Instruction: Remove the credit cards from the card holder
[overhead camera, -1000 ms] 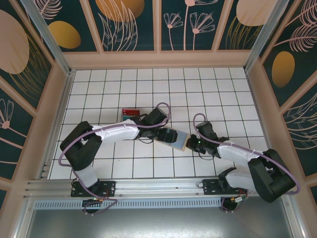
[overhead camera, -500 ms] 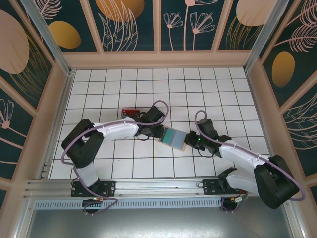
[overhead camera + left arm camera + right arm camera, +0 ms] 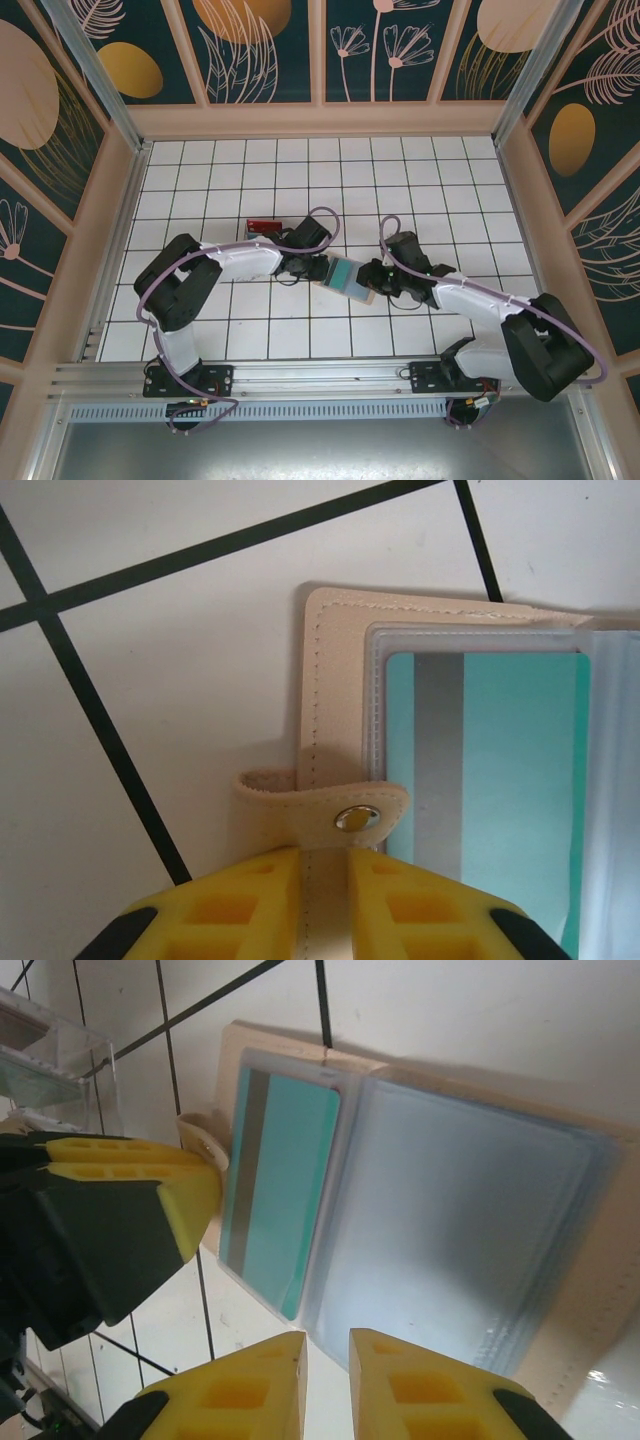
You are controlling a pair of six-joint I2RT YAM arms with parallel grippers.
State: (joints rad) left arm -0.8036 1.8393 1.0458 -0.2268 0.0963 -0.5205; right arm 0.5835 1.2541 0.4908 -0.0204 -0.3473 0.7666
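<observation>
card holder (image 3: 335,680): stitched tan leather, clear sleeves (image 3: 450,1220) | left fingers (image 3: 240,910) closing on edge | right fingers (image 3: 235,1390) ajar, empty

a robot lab enclosure is showing: floral panels (image 3: 380,50) are walling a gridded white tabletop (image 3: 250,335) edged by aluminium rail (image 3: 300,376).

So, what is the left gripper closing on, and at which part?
The left gripper is closing on the card holder at its tan edge, beside the snap strap.
</observation>
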